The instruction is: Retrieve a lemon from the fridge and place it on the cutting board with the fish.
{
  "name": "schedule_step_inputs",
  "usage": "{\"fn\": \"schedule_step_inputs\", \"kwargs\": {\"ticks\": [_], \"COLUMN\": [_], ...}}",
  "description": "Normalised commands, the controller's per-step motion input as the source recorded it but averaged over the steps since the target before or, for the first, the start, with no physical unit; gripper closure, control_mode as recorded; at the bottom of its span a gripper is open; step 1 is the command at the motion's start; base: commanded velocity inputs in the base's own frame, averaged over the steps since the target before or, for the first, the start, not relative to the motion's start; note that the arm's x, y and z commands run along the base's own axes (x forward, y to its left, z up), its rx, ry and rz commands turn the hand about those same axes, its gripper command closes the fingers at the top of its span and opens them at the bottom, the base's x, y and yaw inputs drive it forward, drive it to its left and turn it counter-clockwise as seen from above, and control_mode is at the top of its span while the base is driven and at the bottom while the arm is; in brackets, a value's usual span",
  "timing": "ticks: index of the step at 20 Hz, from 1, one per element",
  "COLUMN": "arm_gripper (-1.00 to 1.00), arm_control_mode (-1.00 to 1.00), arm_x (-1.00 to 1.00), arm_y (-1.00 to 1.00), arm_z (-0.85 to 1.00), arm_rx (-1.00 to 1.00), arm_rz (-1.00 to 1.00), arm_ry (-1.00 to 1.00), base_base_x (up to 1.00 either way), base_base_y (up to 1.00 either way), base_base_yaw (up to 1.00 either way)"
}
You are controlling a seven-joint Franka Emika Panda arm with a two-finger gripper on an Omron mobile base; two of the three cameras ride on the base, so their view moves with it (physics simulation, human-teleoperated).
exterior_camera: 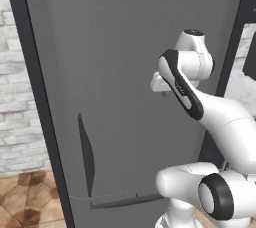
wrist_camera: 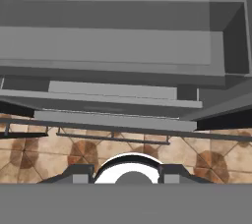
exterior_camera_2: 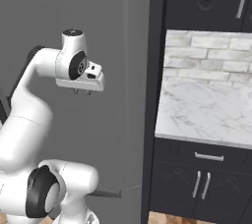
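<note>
The lemon is not visible. Judged light, firm, smooth-skinned and prone to roll; take it across its middle. The fridge (exterior_camera: 125, 72) stands before the arm. The gripper (exterior_camera_2: 82, 92) hangs at its door; the fingers are apart, holding nothing.

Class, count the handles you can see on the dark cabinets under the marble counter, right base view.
3: a horizontal drawer handle below the counter edge, and two vertical door handles side by side beneath it. Others may lie outside the picture.
</note>
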Motion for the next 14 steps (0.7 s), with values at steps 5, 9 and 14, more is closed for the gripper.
{"fn": "schedule_step_inputs", "kwargs": {"ticks": [5,9,14], "arm_gripper": [-1.0,-1.0,-1.0], "arm_control_mode": [1.0,1.0,1.0], "arm_x": [0.0,0.0,0.0], "arm_y": [0.0,0.0,0.0], "arm_z": [0.0,0.0,0.0], "arm_rx": [0.0,0.0,0.0], "arm_rz": [0.0,0.0,0.0], "arm_ry": [0.0,0.0,0.0], "base_base_x": [0.0,-0.06,-0.57], "base_base_y": [0.0,0.0,0.05], "base_base_yaw": [0.0,0.0,0.0]}}
